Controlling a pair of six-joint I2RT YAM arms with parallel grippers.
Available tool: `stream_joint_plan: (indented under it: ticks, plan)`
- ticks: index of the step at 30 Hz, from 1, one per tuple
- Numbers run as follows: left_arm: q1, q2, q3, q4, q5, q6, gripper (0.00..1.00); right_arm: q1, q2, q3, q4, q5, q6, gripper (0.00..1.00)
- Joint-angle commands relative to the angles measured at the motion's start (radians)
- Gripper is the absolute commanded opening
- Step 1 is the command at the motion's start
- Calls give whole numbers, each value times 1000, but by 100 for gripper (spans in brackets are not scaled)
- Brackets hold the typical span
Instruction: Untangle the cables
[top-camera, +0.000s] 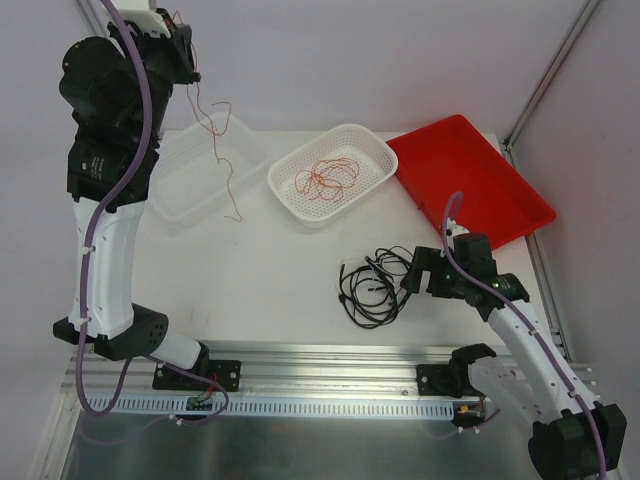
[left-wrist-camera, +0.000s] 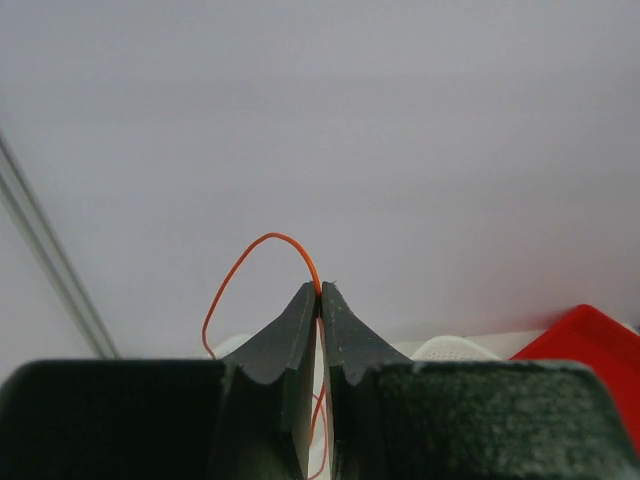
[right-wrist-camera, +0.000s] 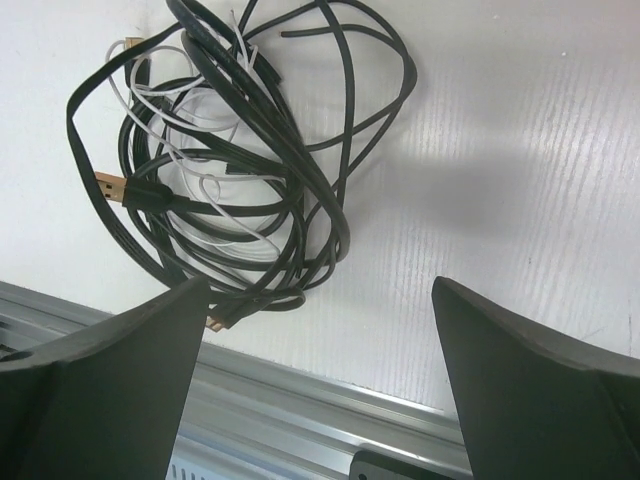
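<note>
My left gripper (top-camera: 186, 62) is raised high at the back left and is shut on a thin orange wire (top-camera: 213, 128), which hangs down over a clear plastic container (top-camera: 190, 175). In the left wrist view the jaws (left-wrist-camera: 320, 292) pinch the wire (left-wrist-camera: 250, 255), which loops above the tips. A tangle of orange wires (top-camera: 325, 178) lies in a white basket (top-camera: 283, 165). A bundle of black and white cables (top-camera: 375, 285) lies on the table. My right gripper (top-camera: 413, 277) is open and empty just right of it. The bundle shows ahead of the open jaws in the right wrist view (right-wrist-camera: 230, 150).
A red tray (top-camera: 470, 185) sits at the back right beside the basket. An aluminium rail (top-camera: 330, 365) runs along the table's near edge, on the near side of the right gripper (right-wrist-camera: 320, 285).
</note>
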Motion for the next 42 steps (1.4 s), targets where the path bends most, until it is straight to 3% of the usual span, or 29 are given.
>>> stream_joint_plan:
  ticks: [1, 12, 19, 21, 22, 25, 26, 32, 39, 42]
  plan:
    - [3, 5, 18, 148, 89, -54, 5, -3, -23, 46, -49, -9, -20, 98]
    - [1, 79, 23, 395, 221, -135, 7, -5, 8, 39, -27, -18, -26, 98]
    - [1, 152, 47, 455, 315, -210, 8, -5, 34, 36, -16, -21, -37, 99]
    - [1, 120, -67, 455, 334, -229, 15, -5, 32, 34, -13, -17, -37, 99]
    - [1, 67, -125, 455, 338, -242, 28, -6, 32, 33, -12, -15, -38, 99]
    - [1, -69, -411, 455, 307, -270, 47, -5, 34, 27, -7, -20, -37, 99]
    - [1, -107, -559, 454, 295, -278, 50, -5, 34, 25, -6, -27, -35, 99]
    - [0, -371, -1038, 366, 229, -408, 75, -5, 28, 20, 1, -34, -35, 99]
    - [0, -506, -1379, 110, 180, -630, 93, -5, 9, 23, -4, -41, -25, 99]
    - [-2, -509, -1473, 32, 167, -719, 94, -3, -8, 22, -16, -43, -22, 99]
